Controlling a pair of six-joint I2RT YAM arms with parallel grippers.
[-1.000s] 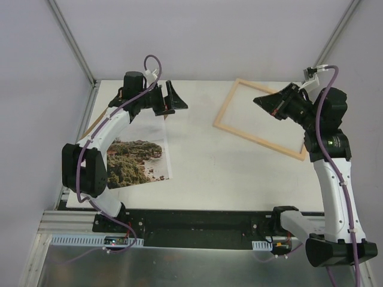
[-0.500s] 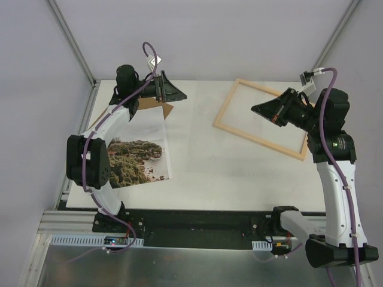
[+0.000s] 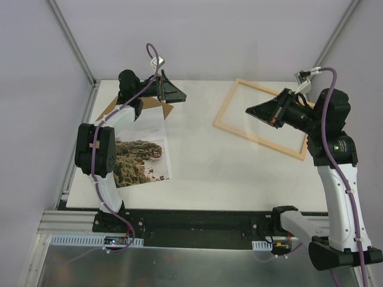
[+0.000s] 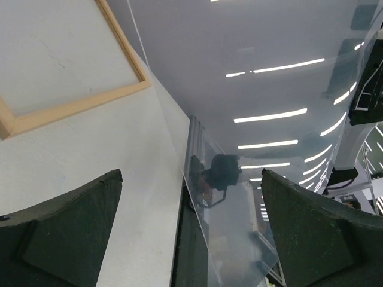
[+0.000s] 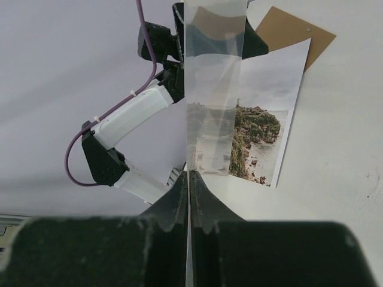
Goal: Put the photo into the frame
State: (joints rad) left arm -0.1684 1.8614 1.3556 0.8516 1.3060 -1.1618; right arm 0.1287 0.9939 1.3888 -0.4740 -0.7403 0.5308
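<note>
The photo (image 3: 140,161) lies face up at the table's left; it also shows in the right wrist view (image 5: 263,131). The light wood frame (image 3: 259,142) lies flat at the back right, and one corner shows in the left wrist view (image 4: 78,106). My right gripper (image 3: 250,110) is shut on a clear pane (image 5: 212,89), held edge-on above the table between the arms (image 5: 189,179). My left gripper (image 3: 178,92) is open at the pane's far end. The pane (image 4: 251,72) runs between its spread fingers (image 4: 191,230) without touching them.
A plain brown backing board (image 3: 109,110) lies at the back left, partly under the photo and my left arm; it shows in the right wrist view (image 5: 293,30). Grey walls close in the table on three sides.
My left arm has folded closer to the back left and its gripper has risen slightly. My right gripper has moved left and down with the pane.
</note>
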